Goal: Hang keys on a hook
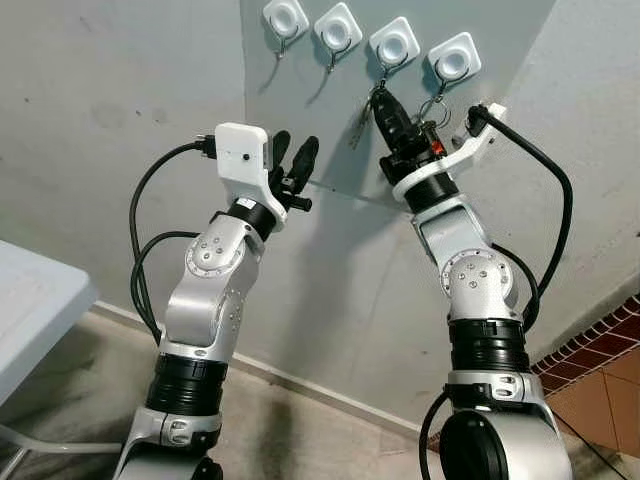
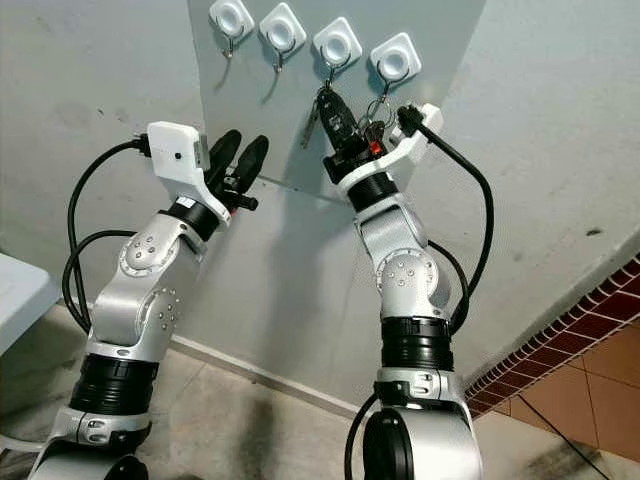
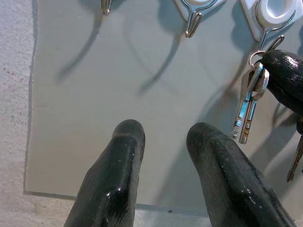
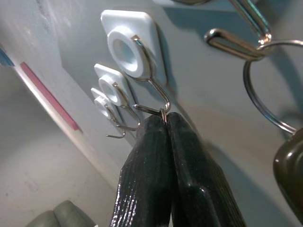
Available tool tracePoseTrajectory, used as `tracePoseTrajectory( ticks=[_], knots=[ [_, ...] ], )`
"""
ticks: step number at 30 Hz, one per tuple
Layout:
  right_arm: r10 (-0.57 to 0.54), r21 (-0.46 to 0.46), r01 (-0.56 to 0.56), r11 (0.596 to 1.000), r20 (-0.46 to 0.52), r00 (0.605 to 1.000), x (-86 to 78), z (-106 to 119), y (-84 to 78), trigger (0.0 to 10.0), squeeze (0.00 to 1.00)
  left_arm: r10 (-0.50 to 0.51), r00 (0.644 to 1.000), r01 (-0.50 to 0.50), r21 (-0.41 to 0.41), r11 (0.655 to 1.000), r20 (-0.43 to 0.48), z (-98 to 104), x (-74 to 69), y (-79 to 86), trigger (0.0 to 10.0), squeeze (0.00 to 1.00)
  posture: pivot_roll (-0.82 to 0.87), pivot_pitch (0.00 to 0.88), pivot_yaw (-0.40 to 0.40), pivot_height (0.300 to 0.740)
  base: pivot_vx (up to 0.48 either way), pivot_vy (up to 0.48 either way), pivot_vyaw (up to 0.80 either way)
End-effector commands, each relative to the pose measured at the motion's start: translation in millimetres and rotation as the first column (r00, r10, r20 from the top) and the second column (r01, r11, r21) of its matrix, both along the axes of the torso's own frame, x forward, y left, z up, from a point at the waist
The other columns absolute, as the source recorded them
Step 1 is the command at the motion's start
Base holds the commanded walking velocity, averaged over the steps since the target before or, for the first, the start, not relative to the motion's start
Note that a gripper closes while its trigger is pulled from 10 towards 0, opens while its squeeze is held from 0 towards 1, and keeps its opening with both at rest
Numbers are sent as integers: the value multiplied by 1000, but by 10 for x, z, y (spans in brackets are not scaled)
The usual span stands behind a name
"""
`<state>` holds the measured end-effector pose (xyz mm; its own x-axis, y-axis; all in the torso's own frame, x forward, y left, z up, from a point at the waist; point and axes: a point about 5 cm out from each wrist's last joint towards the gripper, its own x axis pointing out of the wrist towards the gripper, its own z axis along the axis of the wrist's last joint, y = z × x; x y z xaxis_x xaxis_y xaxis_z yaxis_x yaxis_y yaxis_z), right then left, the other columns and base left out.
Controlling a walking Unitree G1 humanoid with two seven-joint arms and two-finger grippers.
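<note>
left gripper [image 1: 296,160] is raised near the grey panel [image 1: 300,110], fingers apart, holding nothing. above it, four white hooks [image 1: 286,20] run in a row. right gripper [image 1: 384,103] is at the third hook [image 1: 394,47], fingers pinched together on the key ring [image 4: 164,112] that touches its wire. the keys [image 3: 248,106] dangle below that hook. another ring [image 4: 267,99] hangs on the fourth hook [image 1: 454,61].

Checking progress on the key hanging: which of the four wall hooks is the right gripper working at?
The third hook from the robot's left: the right gripper holds the keys on it. The fourth carries another ring.
</note>
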<state>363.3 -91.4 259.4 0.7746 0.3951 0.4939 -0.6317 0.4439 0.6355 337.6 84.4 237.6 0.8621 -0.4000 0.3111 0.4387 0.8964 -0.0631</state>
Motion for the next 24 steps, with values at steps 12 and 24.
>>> tracePoseTrajectory(
  ticks=[12,24],
  knots=[
    [28,-45,-25,999,88,996,-85,-44,29,10000,1000,-2,1000,2,-1,1000,12,35,-17,-27,10000,0,163,78,-108,740,0,0,0],
    [-7,-234,11,972,16,1000,-200,-591,-43,10000,1000,57,995,-51,75,996,-87,-372,3,23,10000,0,161,78,-106,740,0,0,0]
  ],
)
